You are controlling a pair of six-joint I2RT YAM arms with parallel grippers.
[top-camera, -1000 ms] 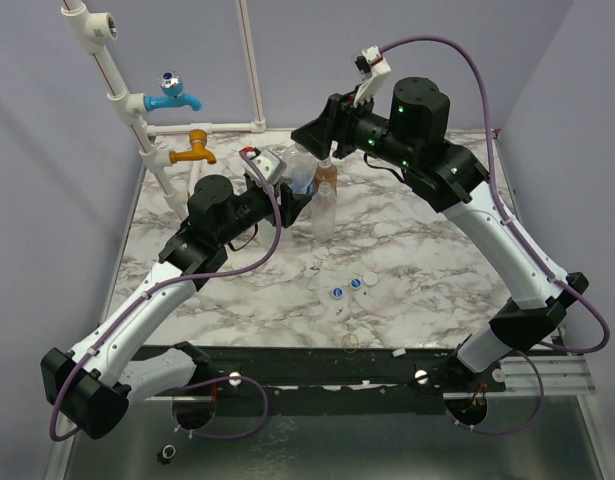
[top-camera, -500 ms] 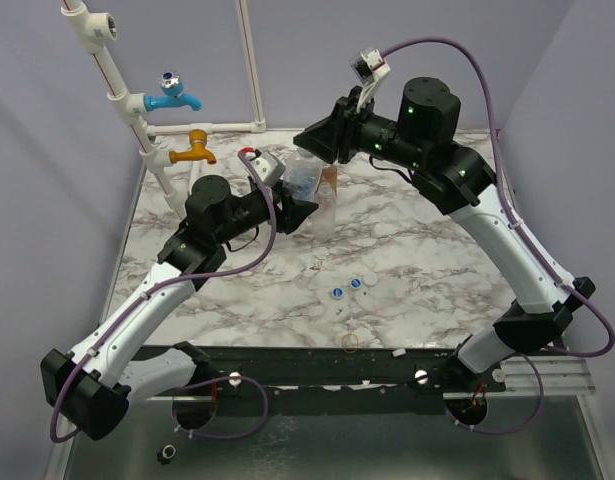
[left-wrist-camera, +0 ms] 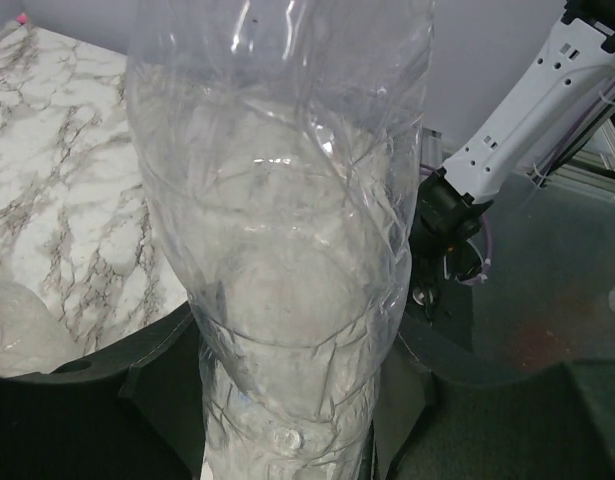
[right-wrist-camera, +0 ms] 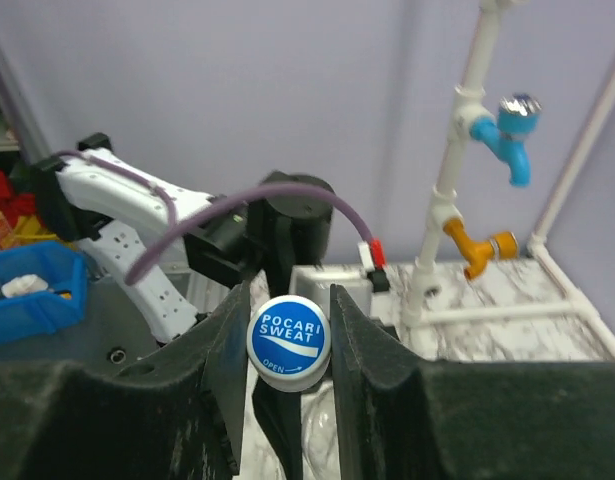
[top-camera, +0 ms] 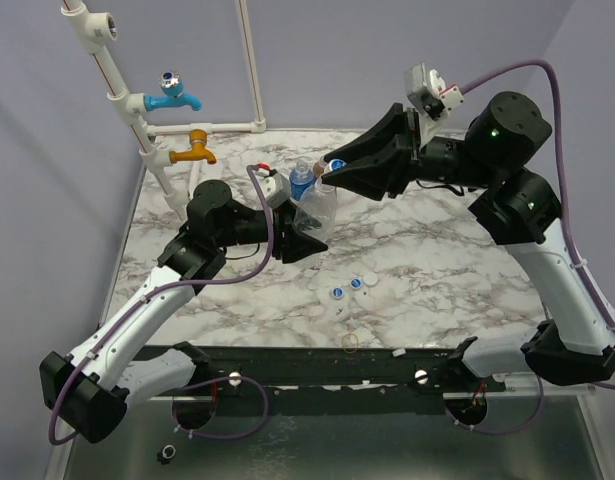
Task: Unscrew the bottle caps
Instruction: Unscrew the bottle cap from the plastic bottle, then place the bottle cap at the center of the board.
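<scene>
Holding clear bottle (top-camera: 315, 212) over middle of marble table (top-camera: 437, 270), your left gripper (top-camera: 305, 240) clamps it. Your right gripper (right-wrist-camera: 289, 302) pinches blue-and-white cap (right-wrist-camera: 289, 338) near bottle's top. Loose caps (top-camera: 355, 284) lie nearer bases.

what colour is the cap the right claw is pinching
Blue with white lettering; the cap shows best in the right wrist view.

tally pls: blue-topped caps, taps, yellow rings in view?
Blue-and-white round plastic caps: 3, two lying loose, one in the right gripper
Plastic taps: 2, blue and orange
Thin yellowish ring: 1
Total: 6
</scene>
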